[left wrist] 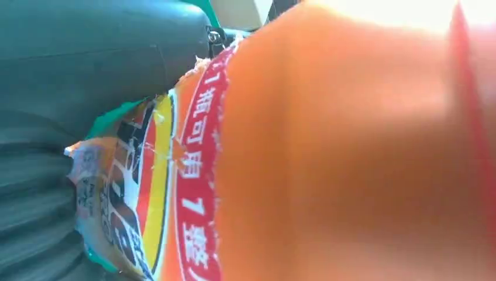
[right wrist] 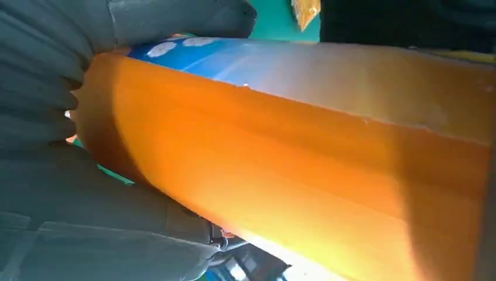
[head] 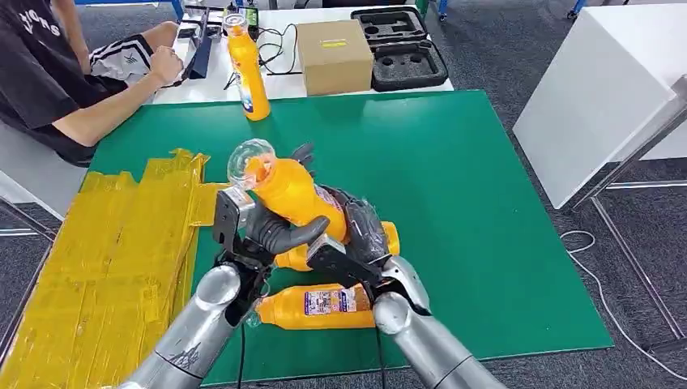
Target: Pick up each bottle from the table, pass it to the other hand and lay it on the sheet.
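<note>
Above the green mat [head: 486, 211] an orange bottle [head: 288, 190] with a clear cap is tilted, cap up and to the left. My left hand [head: 259, 231] grips its middle with the thumb across it, and my right hand [head: 360, 231] wraps around its base end. Up close, the left wrist view has the bottle's label [left wrist: 193, 175] against my left hand [left wrist: 88, 64], while the right wrist view has the orange body [right wrist: 292, 158] held in my right hand [right wrist: 70, 193]. A second bottle [head: 324, 306] lies below the hands, a third [head: 390, 237] lies behind them, and another [head: 247, 69] stands upright at the far edge. The yellow sheet [head: 113, 259] lies to the left.
A person [head: 73, 73] sits at the far left corner with an arm on the table behind the mat. Behind the mat stand a cardboard box [head: 334, 55] and black foam trays [head: 401, 44]. A white table [head: 599, 97] stands to the right.
</note>
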